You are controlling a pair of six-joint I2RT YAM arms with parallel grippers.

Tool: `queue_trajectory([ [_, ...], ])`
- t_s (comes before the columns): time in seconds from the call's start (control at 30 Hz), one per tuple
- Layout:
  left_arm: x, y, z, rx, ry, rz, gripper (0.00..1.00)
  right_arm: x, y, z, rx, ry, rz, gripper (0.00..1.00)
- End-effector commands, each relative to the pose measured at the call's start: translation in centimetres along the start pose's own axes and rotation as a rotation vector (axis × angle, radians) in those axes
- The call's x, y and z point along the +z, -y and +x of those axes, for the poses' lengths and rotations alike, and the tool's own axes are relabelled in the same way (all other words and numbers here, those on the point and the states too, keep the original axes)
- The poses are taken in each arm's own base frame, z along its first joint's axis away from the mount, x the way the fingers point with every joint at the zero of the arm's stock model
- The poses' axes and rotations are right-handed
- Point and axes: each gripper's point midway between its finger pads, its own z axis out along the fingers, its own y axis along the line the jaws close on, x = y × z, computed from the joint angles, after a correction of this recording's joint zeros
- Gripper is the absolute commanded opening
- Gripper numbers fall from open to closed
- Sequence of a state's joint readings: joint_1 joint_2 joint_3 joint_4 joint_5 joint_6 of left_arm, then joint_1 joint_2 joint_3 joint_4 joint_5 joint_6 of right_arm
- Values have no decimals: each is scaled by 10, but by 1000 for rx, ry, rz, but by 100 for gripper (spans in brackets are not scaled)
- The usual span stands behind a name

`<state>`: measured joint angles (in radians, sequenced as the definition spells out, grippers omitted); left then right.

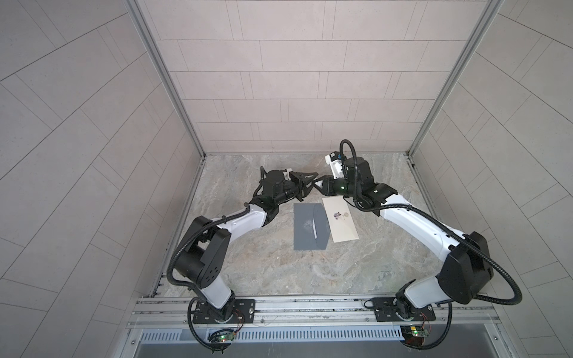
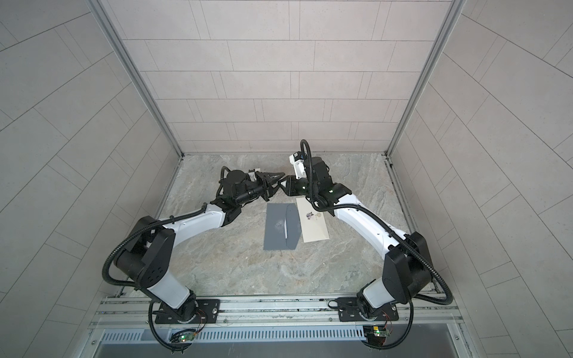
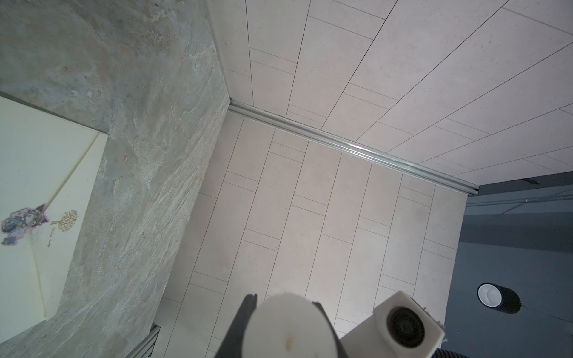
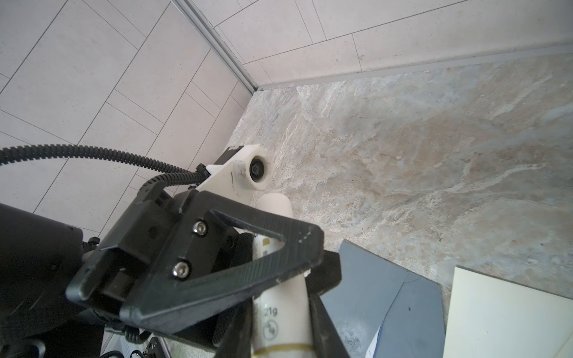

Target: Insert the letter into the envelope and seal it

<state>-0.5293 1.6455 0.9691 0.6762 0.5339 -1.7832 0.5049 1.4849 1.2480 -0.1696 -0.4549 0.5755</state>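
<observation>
Tip to tip above the back middle of the stone-look worktop (image 1: pixel 279 269): left hand (image 1: pixel 311 183) and right hand (image 1: pixel 319 185). Between them, a white glue stick (image 4: pixel 274 214). Clamped across its middle by the left hand's black fingers (image 4: pixel 302 248), plain from the right wrist view. Gripped lower down by the right hand too, one finger pressed to each side of the tube. Just in front of the hands, flat on the worktop: grey envelope (image 1: pixel 305 227), flap (image 1: pixel 322 221) along its right side in both top views, not pressed down. Along the fold, a sliver of white paper (image 1: pixel 316 230). Right against the flap's outer edge, a cream envelope (image 1: pixel 340 229) with a small sticker (image 1: pixel 338 214) at its middle; touching or overlapping, hard to tell.
</observation>
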Motion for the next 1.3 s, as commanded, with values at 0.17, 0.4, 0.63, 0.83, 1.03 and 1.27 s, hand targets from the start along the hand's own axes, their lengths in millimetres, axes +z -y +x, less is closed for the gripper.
queue_trajectory([
  [0.17,-64,-49,-46,208,120,-322,60,-8,40,26,2,-309,304,0],
  [0.4,-139,-106,-67,462,141,-833,61,10,56,106,-21,-723,409,0],
  [0.63,-151,-137,-69,460,103,-933,59,27,58,152,-95,-929,488,0],
  [0.83,-155,-150,-69,445,95,-952,58,33,62,161,-144,-996,541,0],
  [1.03,-159,-154,-67,443,97,-963,58,43,68,166,-159,-1031,553,0],
  [1.27,-162,-157,-64,452,65,-980,58,67,73,175,-145,-1049,535,0],
])
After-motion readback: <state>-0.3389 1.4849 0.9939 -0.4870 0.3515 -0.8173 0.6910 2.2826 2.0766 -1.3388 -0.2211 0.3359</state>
